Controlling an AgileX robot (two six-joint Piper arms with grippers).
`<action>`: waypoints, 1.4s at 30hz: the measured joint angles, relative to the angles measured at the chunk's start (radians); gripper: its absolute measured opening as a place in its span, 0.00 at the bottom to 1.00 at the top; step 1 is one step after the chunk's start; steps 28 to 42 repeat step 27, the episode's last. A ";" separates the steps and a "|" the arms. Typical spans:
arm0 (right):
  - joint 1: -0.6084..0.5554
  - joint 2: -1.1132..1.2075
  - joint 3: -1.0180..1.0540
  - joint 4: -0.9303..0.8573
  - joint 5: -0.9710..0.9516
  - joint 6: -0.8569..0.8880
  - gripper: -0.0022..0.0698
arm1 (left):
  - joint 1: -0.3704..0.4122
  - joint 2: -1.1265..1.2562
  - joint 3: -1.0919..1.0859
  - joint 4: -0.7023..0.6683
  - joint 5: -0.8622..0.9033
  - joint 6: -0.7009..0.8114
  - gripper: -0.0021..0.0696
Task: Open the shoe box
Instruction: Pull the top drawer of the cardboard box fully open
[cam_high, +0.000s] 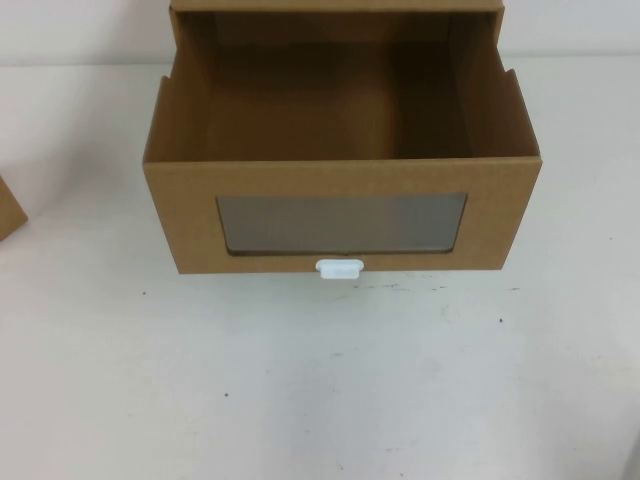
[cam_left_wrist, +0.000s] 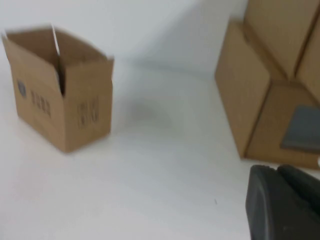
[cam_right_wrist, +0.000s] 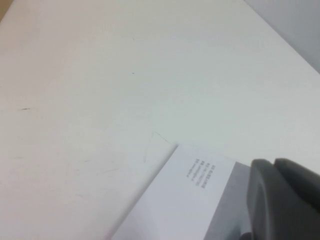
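Shoe box (cam_high: 180, 225): brown cardboard, stood at the far middle of the table (cam_high: 320, 390), window side toward the robot.
Drawer (cam_high: 300, 110): stood pulled forward out of the box's outer sleeve (cam_high: 335, 5); from above, its brown inner walls and floor showed.
Window (cam_high: 342, 222): grey panel set across the middle of the box's front face.
Tab (cam_high: 339, 268): small white pull at the lower edge of the box's front, just under the window, reaching down to the table.
Carton (cam_left_wrist: 60, 100): smaller printed box, flaps up, well apart from the shoe box on the robot's left; in the high view only its corner showed at the left edge.
Left gripper (cam_left_wrist: 282, 205): low over the table, to the left of the shoe box and a little nearer the robot, apart from the box. Only a dark part of it showed in its own wrist view, and whether it was apart or together could not be told.
Right gripper (cam_right_wrist: 285, 200): closed together with nothing seen in it, low over a white sheet (cam_right_wrist: 185, 200) with small print lying flat on the table. A brown corner of the shoe box showed at the top left of its wrist view.
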 joint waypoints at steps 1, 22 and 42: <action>0.000 0.000 0.000 0.000 0.000 0.000 0.00 | 0.000 -0.035 0.038 0.015 -0.024 -0.013 0.02; 0.000 0.000 0.000 0.004 0.002 0.000 0.00 | -0.005 -0.115 0.195 0.043 0.096 0.172 0.02; 0.000 0.000 0.000 0.014 0.002 0.000 0.00 | -0.005 -0.115 0.195 0.043 0.096 0.184 0.02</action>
